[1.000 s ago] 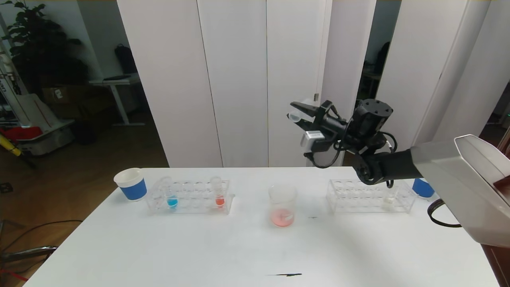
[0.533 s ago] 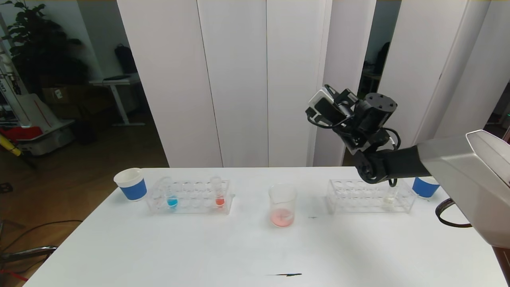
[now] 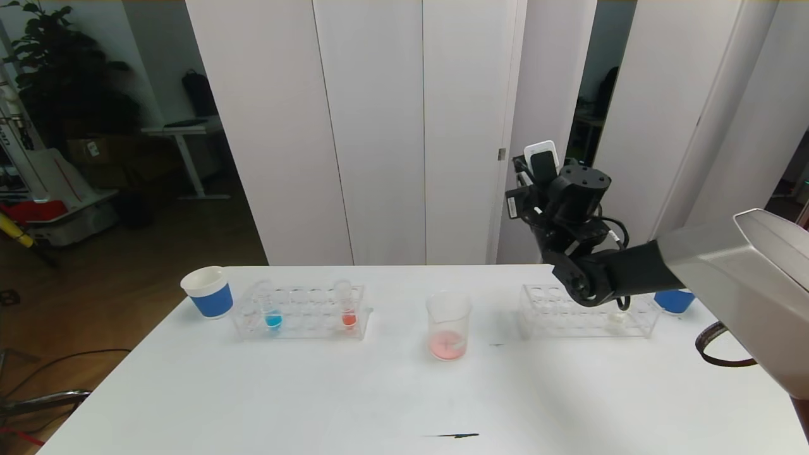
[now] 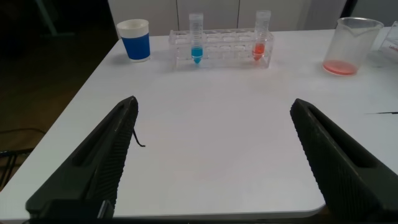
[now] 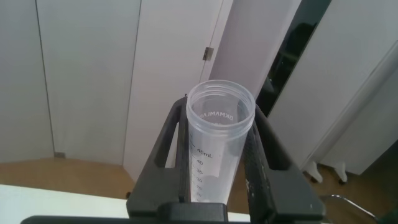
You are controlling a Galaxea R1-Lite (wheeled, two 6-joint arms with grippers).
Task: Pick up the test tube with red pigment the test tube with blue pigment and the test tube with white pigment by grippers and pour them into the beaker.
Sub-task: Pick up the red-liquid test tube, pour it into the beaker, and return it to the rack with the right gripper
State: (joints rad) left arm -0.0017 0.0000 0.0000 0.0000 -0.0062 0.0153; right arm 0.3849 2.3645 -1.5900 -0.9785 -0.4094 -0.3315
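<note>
My right end effector (image 5: 219, 168) is clamped on an empty tube (image 5: 217, 143), high right of the beaker (image 3: 448, 325) — I should lower it upright into the right rack (image 3: 584, 311), then fetch blue (image 3: 273, 320).

Beaker (image 3: 448, 325) between racks: left rack (image 3: 302, 312); right rack (image 3: 584, 311)

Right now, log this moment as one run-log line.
right gripper: shut on empty test tube, raised above right rack | left gripper: open, idle | beaker: red liquid inside
</note>
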